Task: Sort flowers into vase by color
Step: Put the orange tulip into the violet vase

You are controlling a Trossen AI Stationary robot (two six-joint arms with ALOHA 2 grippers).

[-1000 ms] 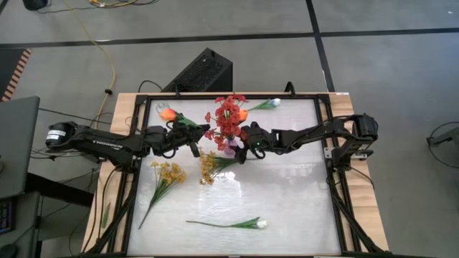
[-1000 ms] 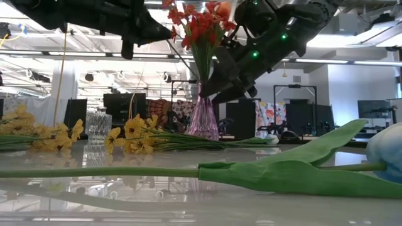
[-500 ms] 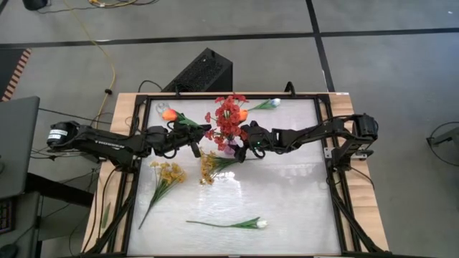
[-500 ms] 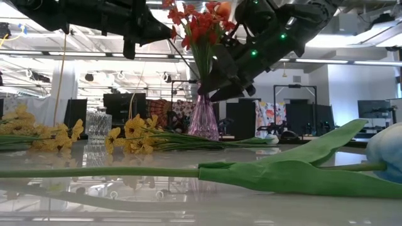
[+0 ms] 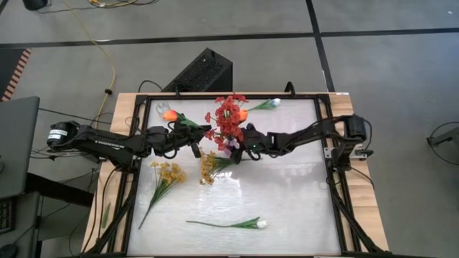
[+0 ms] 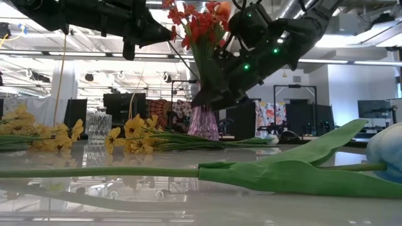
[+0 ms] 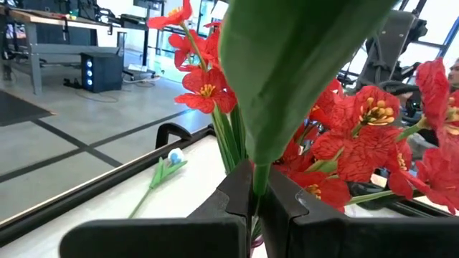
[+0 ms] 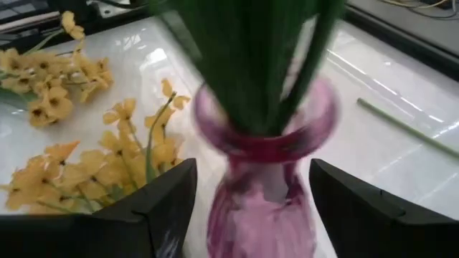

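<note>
Since the earlier frame, the right gripper [image 8: 252, 208] has drawn closer to the purple vase [image 8: 264, 179], which now stands between its wide-spread fingers [image 8: 154, 208]. Red flowers [image 5: 228, 116] hide the vase's mouth from above. Left gripper [image 7: 254, 197] pinches one green stem [image 7: 259, 179]. Two yellow sprays [image 5: 166, 174] and one white bud [image 5: 261, 224] lie apart.

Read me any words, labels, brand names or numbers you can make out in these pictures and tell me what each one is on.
None can be read.
The left arm carries a strip of white lettering on its dark link in the high view, too small to read.
The flowers, the pink vase and the table show no text.
</note>
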